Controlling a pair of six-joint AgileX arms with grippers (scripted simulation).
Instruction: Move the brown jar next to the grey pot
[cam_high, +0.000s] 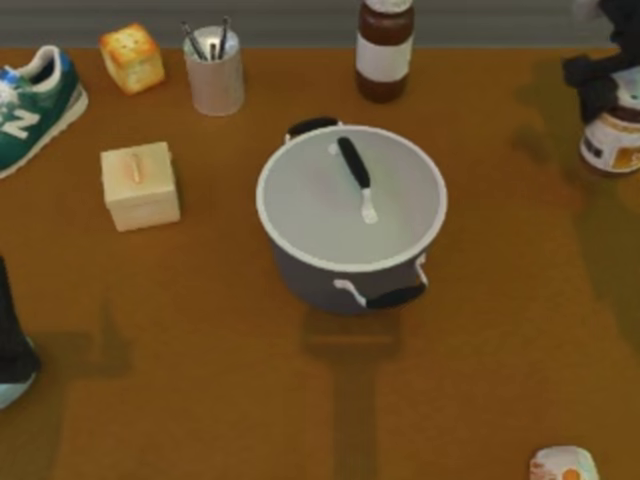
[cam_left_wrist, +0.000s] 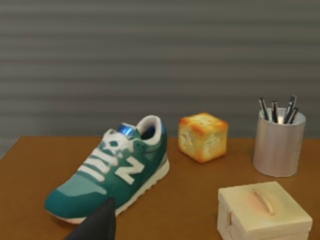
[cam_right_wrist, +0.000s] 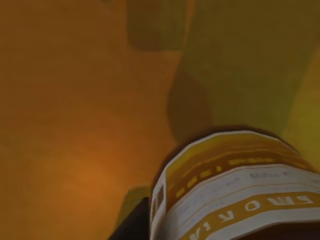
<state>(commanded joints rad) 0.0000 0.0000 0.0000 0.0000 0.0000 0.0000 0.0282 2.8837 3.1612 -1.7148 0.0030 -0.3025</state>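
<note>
Short wide brown jar (cam_high: 611, 140) with white-and-orange label at the far right edge of the brown wooden desk (cam_high: 200, 330), well apart from the large round dark grey pot (cam_high: 350, 215) with pale grey lid and black bar handle at the centre. Right end effector (cam_high: 605, 80) black, directly over the jar and seemingly around its top; cannot tell whether shut on it. Right wrist view filled by the jar's label (cam_right_wrist: 235, 190), very close. Left end effector (cam_high: 12, 345) parked at the left edge of the desk, fingers impossible to judge. Taller dark brown bottle (cam_high: 384, 48) with plain white label behind the pot. Green-and-white sneaker (cam_high: 30, 108), toasted bread cube (cam_high: 132, 57), pale cylindrical pen cup (cam_high: 214, 70) and cream lidded box (cam_high: 140, 186) at the far left. Small white-and-orange object (cam_high: 563, 465) at the near right edge.
</note>
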